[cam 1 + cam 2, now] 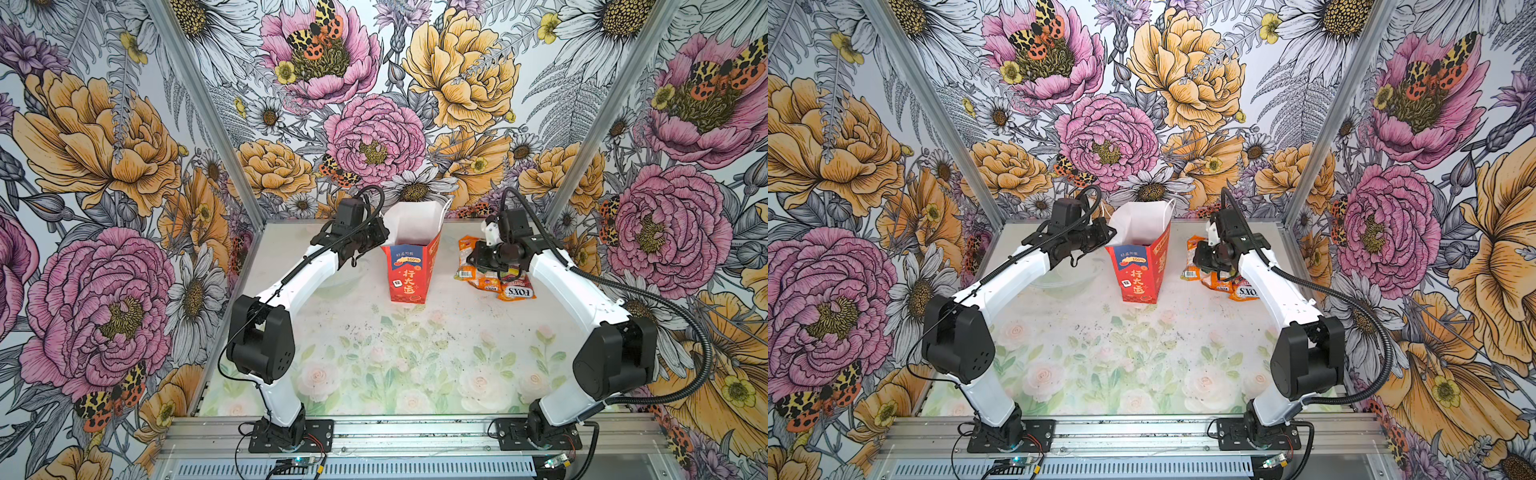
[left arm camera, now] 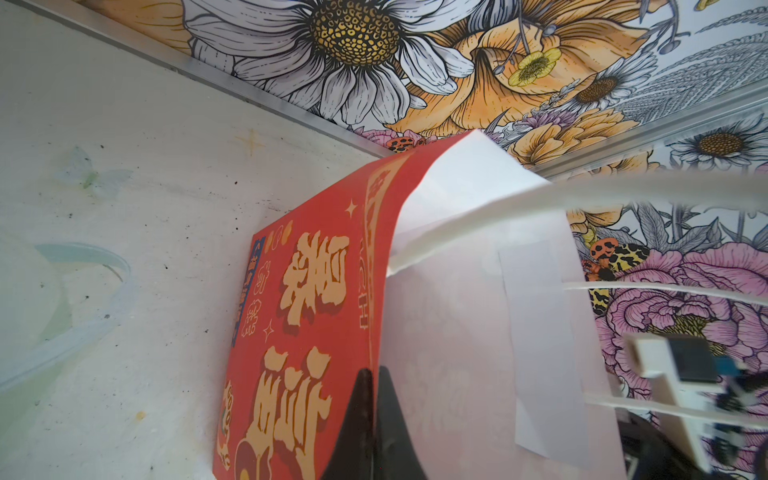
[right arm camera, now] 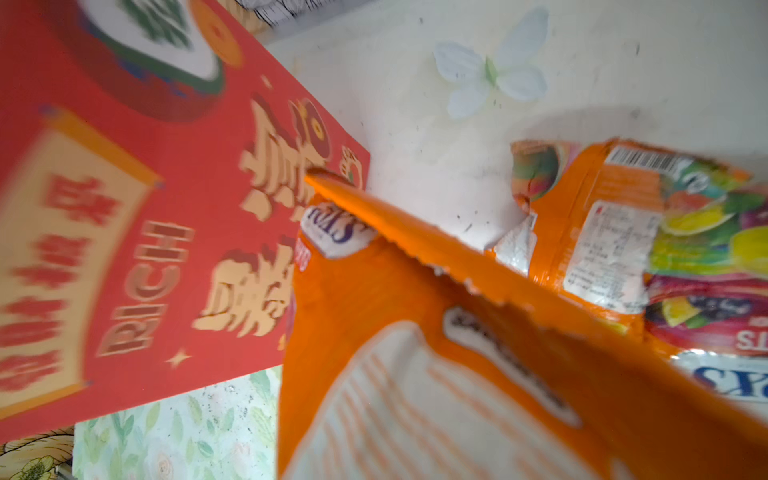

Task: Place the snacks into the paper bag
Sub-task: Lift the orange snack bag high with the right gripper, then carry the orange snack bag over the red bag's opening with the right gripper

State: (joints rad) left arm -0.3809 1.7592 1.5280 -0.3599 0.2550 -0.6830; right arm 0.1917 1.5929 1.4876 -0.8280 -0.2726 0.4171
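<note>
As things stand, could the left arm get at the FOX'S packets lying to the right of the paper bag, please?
Probably not: the left gripper is shut on the paper bag's rim, the bag stands between, and the right arm hangs over the FOX'S packets.

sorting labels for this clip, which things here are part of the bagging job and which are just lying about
Part of the job:
paper bag
orange packet, up close in the right wrist view
other snacks, piled beside the bag

Just lying about:
clear plastic bowl on the table, left of the bag in both top views
</note>
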